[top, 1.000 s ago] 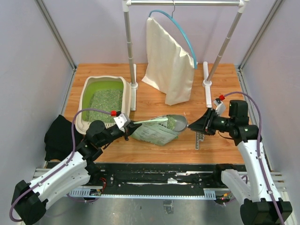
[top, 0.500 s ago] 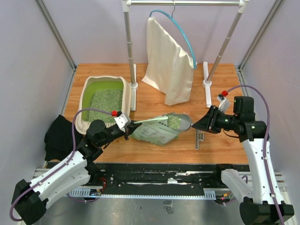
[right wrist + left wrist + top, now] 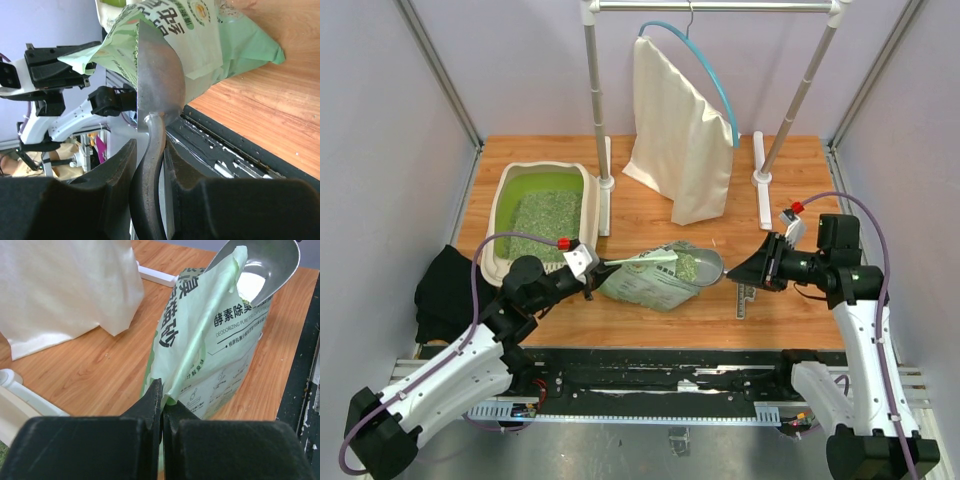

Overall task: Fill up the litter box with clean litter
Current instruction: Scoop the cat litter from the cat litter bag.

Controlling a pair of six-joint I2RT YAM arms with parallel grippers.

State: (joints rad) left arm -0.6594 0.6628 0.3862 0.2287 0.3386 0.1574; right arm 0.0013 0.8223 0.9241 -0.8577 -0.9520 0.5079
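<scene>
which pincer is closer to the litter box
Left. The left pincer is just off the near right corner of the litter box, shut on the bag; the right pincer is just right of the bag, holding the scoop.

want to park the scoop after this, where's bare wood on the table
Bare wood: the back right corner, between the right rack foot and the table edge; the near strip in front of the green bag. Crowded: the middle, around the bag and scoop, and the left, with the litter box and black cloth.
</scene>
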